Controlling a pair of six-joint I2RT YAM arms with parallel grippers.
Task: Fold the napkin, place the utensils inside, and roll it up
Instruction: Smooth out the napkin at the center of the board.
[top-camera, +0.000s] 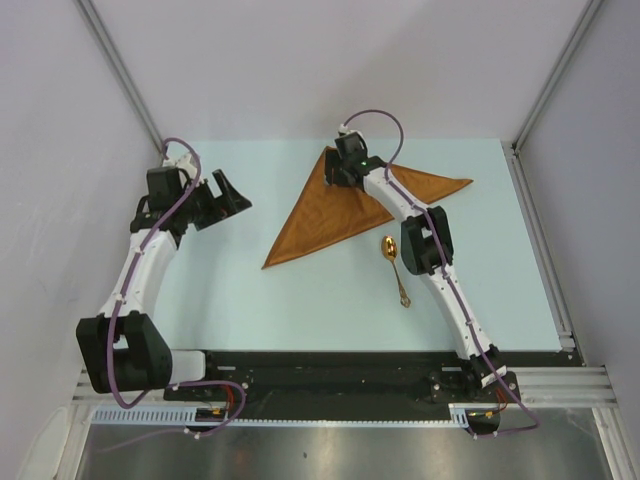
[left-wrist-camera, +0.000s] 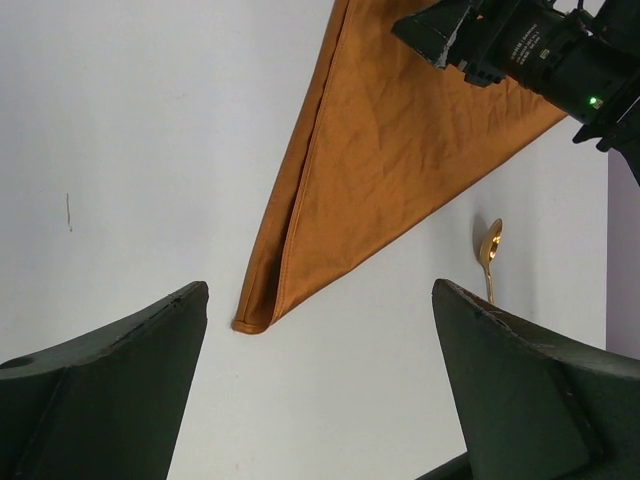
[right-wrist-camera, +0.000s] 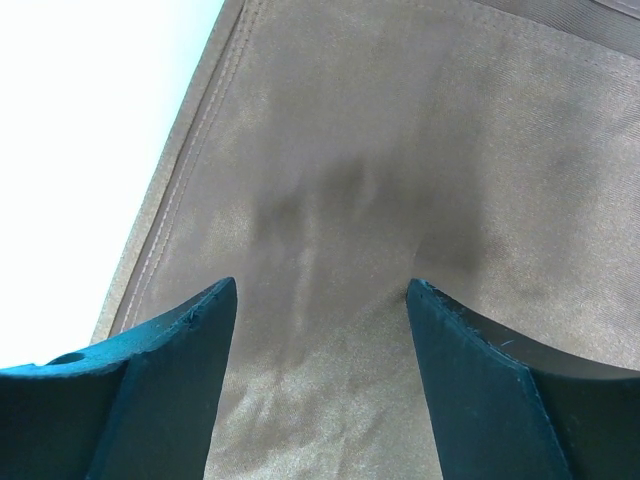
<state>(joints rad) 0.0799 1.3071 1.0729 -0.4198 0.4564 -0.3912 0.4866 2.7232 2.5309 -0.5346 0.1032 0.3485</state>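
Nearest, the gold spoon (top-camera: 396, 270) is lying on the pale blue desk (top-camera: 250, 300), just beside the right arm. Farther back, the folded rust-orange napkin (top-camera: 320, 215) is lying flat as a triangle. The right tool (right-wrist-camera: 320, 290) is hanging over its far part, jaws spread, gripping nothing. Left of the napkin, the left tool (top-camera: 228, 196) is gaping wide, empty.

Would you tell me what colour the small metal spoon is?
Gold metal spoon; clearest in the top external view.
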